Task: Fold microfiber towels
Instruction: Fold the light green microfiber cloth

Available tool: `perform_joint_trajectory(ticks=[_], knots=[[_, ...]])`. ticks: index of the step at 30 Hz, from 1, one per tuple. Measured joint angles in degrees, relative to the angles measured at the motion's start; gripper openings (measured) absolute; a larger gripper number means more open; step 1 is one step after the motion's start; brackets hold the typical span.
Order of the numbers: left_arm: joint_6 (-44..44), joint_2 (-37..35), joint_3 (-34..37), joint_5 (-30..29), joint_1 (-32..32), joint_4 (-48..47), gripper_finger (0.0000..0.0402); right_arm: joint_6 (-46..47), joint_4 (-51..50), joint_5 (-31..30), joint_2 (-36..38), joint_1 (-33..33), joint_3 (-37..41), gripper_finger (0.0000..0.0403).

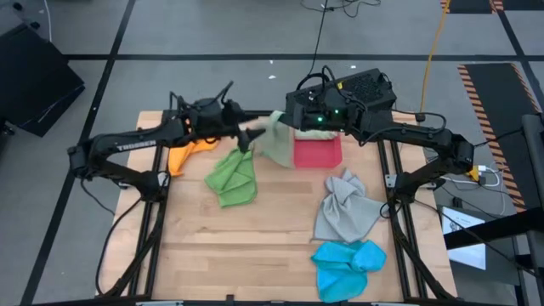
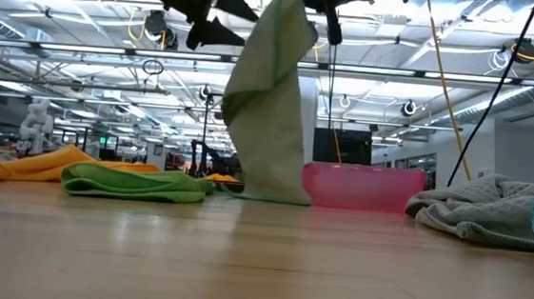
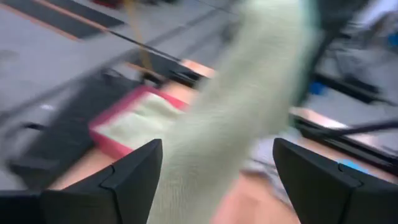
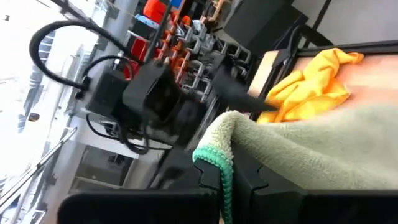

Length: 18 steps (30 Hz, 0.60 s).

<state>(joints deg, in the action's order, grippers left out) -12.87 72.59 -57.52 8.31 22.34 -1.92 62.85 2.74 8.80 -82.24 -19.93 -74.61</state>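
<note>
sage towel [image 2: 271, 102] hanging lengthwise just left of the pink tray [image 1: 317, 153].
right gripper [image 1: 285, 116] clamps its top corner; left gripper [image 1: 245, 136], fingers apart, hovers just beside its near edge, nearer arm.

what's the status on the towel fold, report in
Right gripper shut on pale sage green microfiber towel, hanging over table. Left gripper open beside it. Pink-red plastic tray close behind.
</note>
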Motion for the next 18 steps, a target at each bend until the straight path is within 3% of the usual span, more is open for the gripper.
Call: perform_joint_trajectory(ticks=[4, 11, 13, 18], knots=[[0.1, -2.6, 0.0, 2.4, -3.7, -6.7, 0.0289, 1.6, 0.0, 0.1, 0.0, -1.2, 0.0, 0.0002], [1.1, -4.0, 0.0, -6.2, -13.8, -18.1, 0.0230, 3.5, 0.0, -1.9, 0.0, -2.7, 0.0, 0.0002], [3.8, -2.8, 0.0, -11.5, -17.0, -18.3, 0.0218, 5.0, 0.4, -3.4, 0.0, -2.9, 0.0, 0.0002], [18.1, 1.6, 0.0, -33.1, -22.7, -12.6, 0.0224, 9.4, 0.6, -5.7, 0.0, -3.0, 0.0, 0.0002]])
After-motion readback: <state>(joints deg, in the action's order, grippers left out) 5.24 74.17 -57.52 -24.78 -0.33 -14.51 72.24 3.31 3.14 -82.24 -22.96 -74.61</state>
